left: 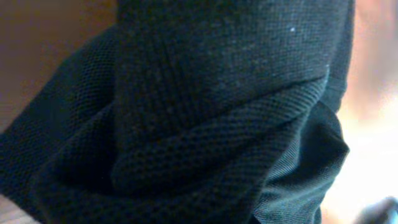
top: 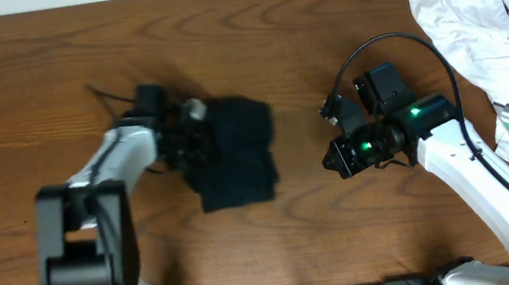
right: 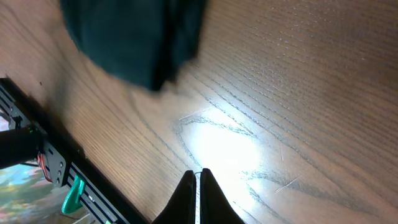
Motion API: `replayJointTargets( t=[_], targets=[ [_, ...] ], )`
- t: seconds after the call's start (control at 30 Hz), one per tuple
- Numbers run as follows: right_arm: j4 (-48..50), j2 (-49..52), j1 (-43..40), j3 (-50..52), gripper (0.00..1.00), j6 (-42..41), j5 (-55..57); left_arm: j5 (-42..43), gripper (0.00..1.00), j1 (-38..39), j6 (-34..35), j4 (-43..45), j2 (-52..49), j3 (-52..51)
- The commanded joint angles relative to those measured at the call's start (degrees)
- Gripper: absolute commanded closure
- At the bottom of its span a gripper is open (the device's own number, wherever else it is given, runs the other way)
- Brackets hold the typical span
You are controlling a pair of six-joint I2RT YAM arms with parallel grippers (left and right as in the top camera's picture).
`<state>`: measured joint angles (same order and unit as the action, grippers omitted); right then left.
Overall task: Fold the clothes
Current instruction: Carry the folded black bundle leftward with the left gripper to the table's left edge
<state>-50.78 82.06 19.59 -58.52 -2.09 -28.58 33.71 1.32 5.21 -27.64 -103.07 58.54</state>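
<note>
jaws of the right gripper sit pinched together and empty beside the black garment, seemingly folded mid-table, while the left gripper grips its edge, and the white clothes look unfolded.

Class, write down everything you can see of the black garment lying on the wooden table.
The black garment is dark, fine-knit fabric with a ribbed band visible up close. It lies folded into a compact, roughly rectangular bundle with layered edges, near the middle of the wooden table. The left claw grips its left edge. The right claw is apart, to its right, shut.
</note>
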Motion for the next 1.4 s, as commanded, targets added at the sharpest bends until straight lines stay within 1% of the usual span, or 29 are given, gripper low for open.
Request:
replayJointTargets(
  t=[0.0,0.03,0.17,0.27,0.33,0.53,0.73,0.77,0.8,0.87,0.9,0.93,1.0,1.1,1.27,1.37],
  targets=[
    [-0.07,-0.02,-0.13,-0.24,0.96,0.9,0.13,-8.33,0.94,-7.91,2.64,1.18,4.04,1.66],
    [-0.09,-0.02,-0.13,-0.24,0.96,0.9,0.13,-8.74,0.94,-10.4,3.41,2.03,4.63,1.77],
    [-0.57,-0.02,-0.13,-0.24,0.96,0.9,0.11,-9.35,0.94,-21.18,11.17,7.43,4.96,1.75],
    [-1.16,-0.02,-0.13,-0.24,0.96,0.9,0.17,-9.35,0.94,-27.39,14.21,10.75,4.85,1.75],
    [-1.29,-0.02,-0.13,-0.24,0.96,0.9,0.31,-9.4,0.94,-30.75,14.43,12.39,4.85,1.75],
    [-1.25,-0.02,-0.13,-0.24,0.96,0.9,0.31,-14.6,0.94,-37.7,16.15,13.09,4.76,1.68],
    [-1.27,-0.02,-0.13,-0.24,0.96,0.9,0.31,-14.99,0.92,-41.24,19.15,12.74,4.63,1.68],
    [-1.29,-0.02,-0.13,-0.24,0.96,0.9,0.31,-15.02,0.88,-41.44,19.12,12.7,4.63,1.68],
    [-1.29,-0.02,-0.13,-0.24,0.96,0.9,0.31,-14.99,0.74,-41.55,19.17,12.59,4.63,1.68],
    [-1.29,-0.02,-0.13,-0.24,0.96,0.9,0.31,-14.93,0.24,-41.55,20.48,12.33,4.63,1.68],
    [-1.29,-0.02,-0.13,-0.24,0.96,0.9,0.31,-14.67,0.11,-41.53,21.77,12.02,4.63,1.68],
    [-1.29,-0.02,-0.13,-0.24,0.96,0.9,0.31,-13.53,0.06,-41.55,22.97,11.82,4.63,1.68],
    [-1.36,-0.02,-0.13,-0.24,0.96,0.9,0.31,-8.79,0.02,-41.55,24.06,11.87,4.66,1.7],
    [-1.33,-0.02,-0.13,-0.17,0.96,0.9,0.33,-4.0,0.0,-41.55,24.24,10.62,5.25,1.7],
    [-1.27,0.04,-0.13,0.68,0.96,0.9,0.35,-5.01,0.02,-42.1,26.75,0.59,8.28,1.7],
    [-0.83,0.04,-0.13,1.88,0.96,0.9,0.33,-8.09,0.02,-42.56,28.28,-4.66,10.32,1.7]
  ],
)
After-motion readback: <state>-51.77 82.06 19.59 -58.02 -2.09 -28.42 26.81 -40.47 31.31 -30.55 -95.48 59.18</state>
